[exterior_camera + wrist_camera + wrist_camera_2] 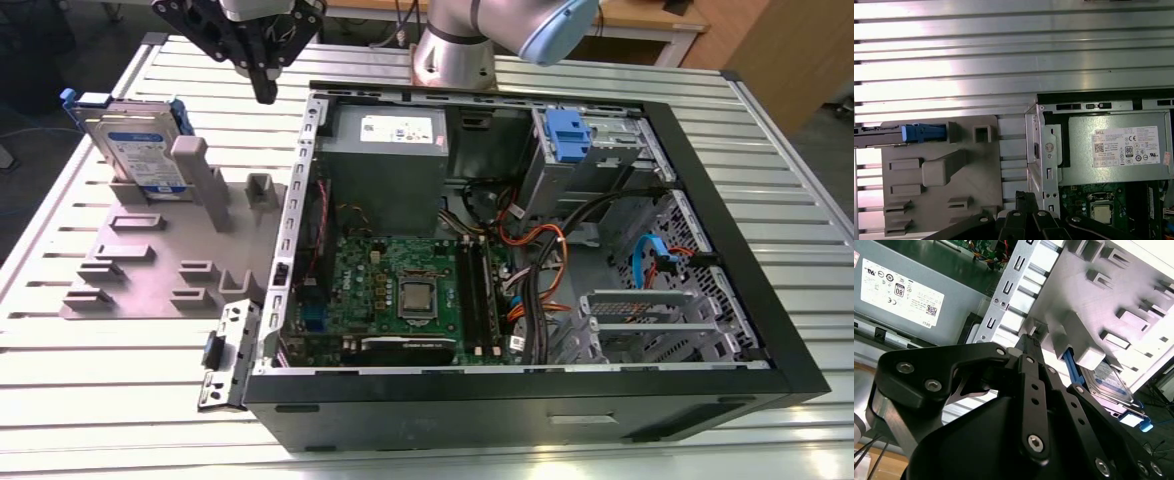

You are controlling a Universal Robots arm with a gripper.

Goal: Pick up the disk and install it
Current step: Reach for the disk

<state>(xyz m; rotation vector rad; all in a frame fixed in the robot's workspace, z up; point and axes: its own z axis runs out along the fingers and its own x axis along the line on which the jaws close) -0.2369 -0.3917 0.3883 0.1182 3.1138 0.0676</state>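
The disk, a silver-grey drive with a white-and-blue label in a blue carrier frame, stands on edge in a slot of the grey fixture at the exterior view's left. The second wrist view shows its labelled face; the first wrist view shows the disk edge-on. My gripper hangs above the table between the disk and the open computer case, a little to the disk's right and apart from it. Its black fingers are pressed together with nothing between them.
The case lies open on the slatted metal table. Inside are the grey white-labelled power supply, the motherboard, cables, and a lone blue bracket in the drive bay. The arm's base stands behind the case.
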